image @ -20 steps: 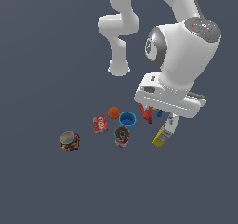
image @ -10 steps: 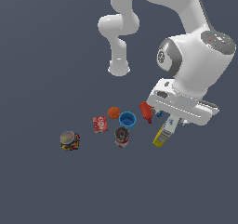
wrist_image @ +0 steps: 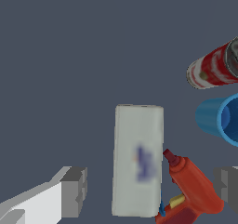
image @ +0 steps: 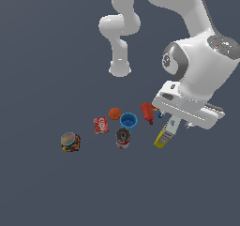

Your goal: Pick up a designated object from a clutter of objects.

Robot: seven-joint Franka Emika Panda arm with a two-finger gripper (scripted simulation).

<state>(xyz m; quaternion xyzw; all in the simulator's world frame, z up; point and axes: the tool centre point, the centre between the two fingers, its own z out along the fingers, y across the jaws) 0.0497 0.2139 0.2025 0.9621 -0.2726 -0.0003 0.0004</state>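
Fingers (wrist_image: 69, 190) of the gripper (wrist_image: 151, 188) stand wide apart above the yellow-white carton (image: 166, 132), which lies just beside the red object (image: 147, 112); the arm bends down over both.

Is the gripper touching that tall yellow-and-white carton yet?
Apart. The wrist view shows bare floor between the carton and the left finger of the open gripper.
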